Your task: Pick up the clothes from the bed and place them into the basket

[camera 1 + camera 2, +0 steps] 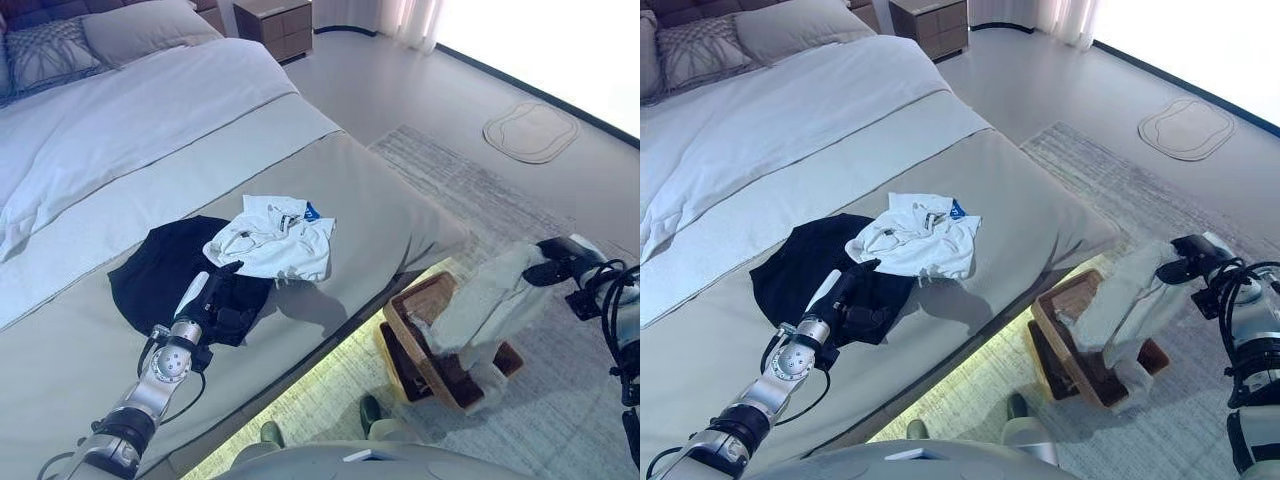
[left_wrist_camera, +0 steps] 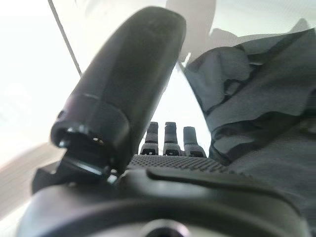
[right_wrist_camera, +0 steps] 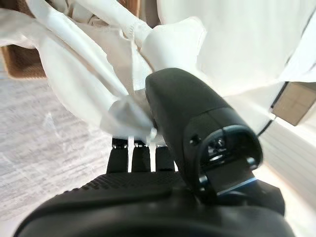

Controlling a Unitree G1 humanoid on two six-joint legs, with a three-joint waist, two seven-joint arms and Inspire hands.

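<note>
A white shirt (image 1: 275,240) lies on the grey bed (image 1: 380,200), partly over a black garment (image 1: 160,275). My left hand (image 1: 215,297) hovers above the black garment with its fingers straight; the left wrist view shows its thumb (image 2: 128,79) beside the dark cloth (image 2: 256,98). My right hand (image 1: 555,262) is off the bed's side, pinching a pale garment (image 1: 490,300) between thumb and fingers, as the right wrist view (image 3: 74,64) shows. The garment hangs down into the brown basket (image 1: 425,295), which stands on the floor by the bed.
Pillows (image 1: 130,30) and a white duvet (image 1: 120,120) cover the bed's far half. A nightstand (image 1: 280,22) stands beyond it. A grey rug (image 1: 480,190) lies under the basket, and a small oval mat (image 1: 530,130) lies farther out.
</note>
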